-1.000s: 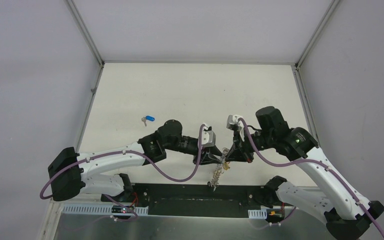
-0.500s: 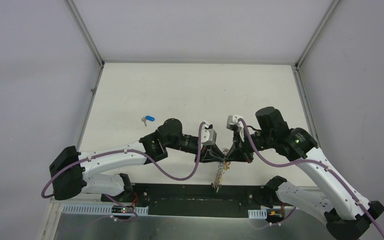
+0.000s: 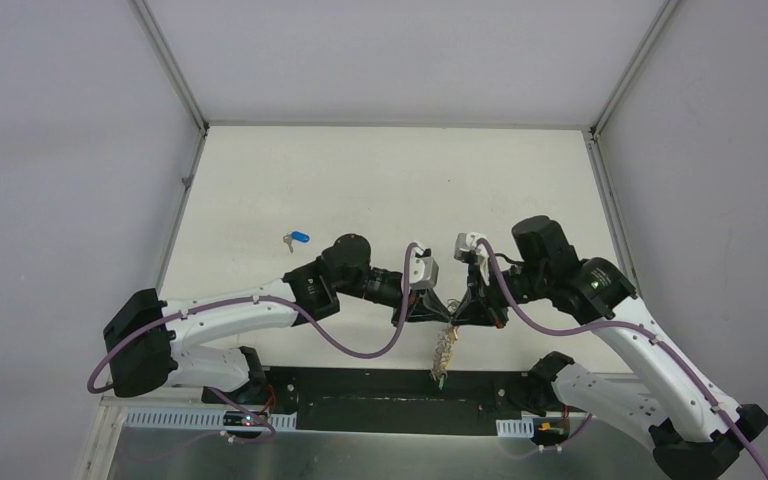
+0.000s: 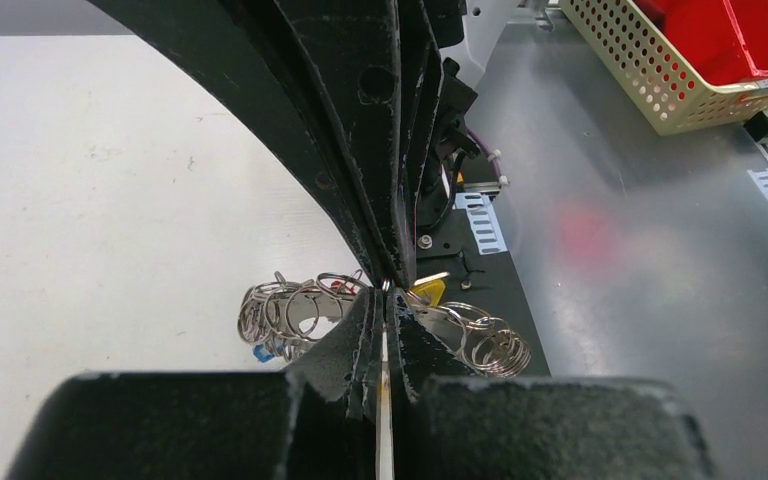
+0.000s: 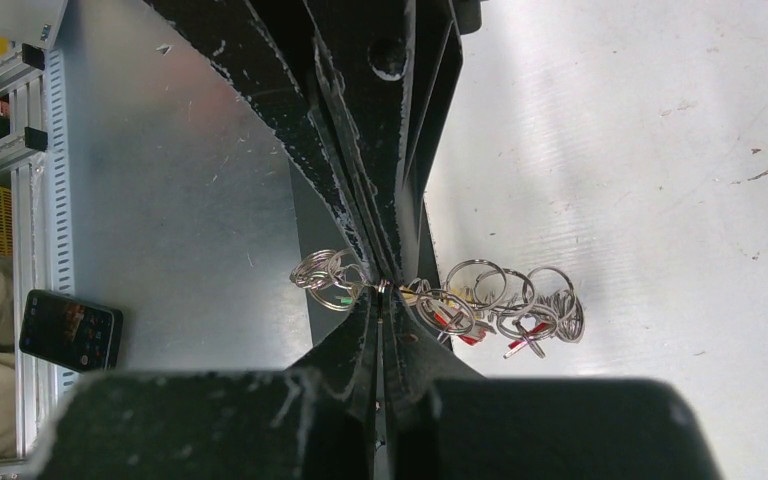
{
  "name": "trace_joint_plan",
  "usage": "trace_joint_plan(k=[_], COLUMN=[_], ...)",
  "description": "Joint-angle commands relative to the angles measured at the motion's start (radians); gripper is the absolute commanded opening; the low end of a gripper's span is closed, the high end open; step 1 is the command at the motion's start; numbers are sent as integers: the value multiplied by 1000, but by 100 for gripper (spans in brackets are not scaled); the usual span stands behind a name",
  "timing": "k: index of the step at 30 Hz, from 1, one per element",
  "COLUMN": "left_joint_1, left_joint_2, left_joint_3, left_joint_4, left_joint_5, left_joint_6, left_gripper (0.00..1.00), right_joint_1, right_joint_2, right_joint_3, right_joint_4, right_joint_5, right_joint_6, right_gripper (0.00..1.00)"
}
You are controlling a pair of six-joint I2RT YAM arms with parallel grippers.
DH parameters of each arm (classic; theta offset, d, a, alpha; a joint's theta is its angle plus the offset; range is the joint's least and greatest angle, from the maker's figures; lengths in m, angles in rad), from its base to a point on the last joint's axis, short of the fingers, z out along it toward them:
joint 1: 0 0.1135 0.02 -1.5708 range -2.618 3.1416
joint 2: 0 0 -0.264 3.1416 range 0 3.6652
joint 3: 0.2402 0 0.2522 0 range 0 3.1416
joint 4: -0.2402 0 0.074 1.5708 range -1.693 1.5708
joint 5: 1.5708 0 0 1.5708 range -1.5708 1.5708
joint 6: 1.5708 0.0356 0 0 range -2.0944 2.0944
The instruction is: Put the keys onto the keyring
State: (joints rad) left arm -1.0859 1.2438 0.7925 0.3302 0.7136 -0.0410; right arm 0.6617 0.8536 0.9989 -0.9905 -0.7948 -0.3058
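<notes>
The keyring (image 3: 445,352) is a silvery chain of rings that hangs between my two gripper tips over the table's near edge. My left gripper (image 3: 444,318) and right gripper (image 3: 453,318) meet tip to tip, both shut. In the left wrist view the left gripper (image 4: 385,292) pinches the keyring's metal rings. Rings (image 4: 288,310) and a yellow tag (image 4: 427,292) hang on either side. In the right wrist view the right gripper (image 5: 382,288) pinches the keyring (image 5: 505,305), which carries red and green tags. The blue-tagged key (image 3: 297,238) lies on the table at the left.
A black base plate (image 3: 360,398) and a metal shelf (image 4: 650,250) run along the near edge. A perforated basket (image 4: 650,80) with red bins shows in the left wrist view. A phone (image 5: 70,330) lies on the shelf. White walls enclose the table.
Both grippers have barely moved, still tip to tip. The hanging chain swung a little to the right.
</notes>
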Motion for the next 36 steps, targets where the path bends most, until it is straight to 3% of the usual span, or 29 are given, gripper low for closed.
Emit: trace_joint_plan(k=[1, 4, 7, 12, 16, 21, 23, 27, 29, 31, 36], left_joint_1=[-7, -6, -7, -7, -7, -7, -7, -6, -6, -6, -7], left_joint_2=[5, 7, 9, 13, 17, 3, -12, -54, -69, -81, -101], left_joint_3=[40, 51, 54, 58, 62, 48, 29, -34, -73, -100, -146], left_joint_4=[-1, -43, -68, -68, -64, -29, 10, 112, 196, 263, 398], left_joint_5=[27, 26, 18, 10, 10, 1, -14, -56, -64, -77, -104], left_joint_6=[13, 23, 30, 32, 32, 17, 4, -27, -44, -58, -71], left_gripper=[0, 14, 18, 12, 0, 0, 0, 0, 0, 0, 0], right_joint_1=[4, 4, 4, 4, 4, 4, 4, 4, 4, 4, 4], right_joint_2=[-24, -24, -25, -25, -26, -28, -30, -56, -89, -132, -235], right_joint_3=[12, 13, 14, 12, 9, 7, 7, 21, 17, 7, -44], right_joint_4=[85, 89, 93, 93, 95, 97, 99, 108, 135, 174, 282], right_joint_5=[-41, -46, -47, -47, -47, -37, -20, 52, 88, 118, 117], right_joint_6=[2, 7, 10, 10, 11, 11, 11, 15, 21, 28, 58], right_gripper=[0, 0, 0, 0, 0, 1, 9, 46, 57, 63, 62])
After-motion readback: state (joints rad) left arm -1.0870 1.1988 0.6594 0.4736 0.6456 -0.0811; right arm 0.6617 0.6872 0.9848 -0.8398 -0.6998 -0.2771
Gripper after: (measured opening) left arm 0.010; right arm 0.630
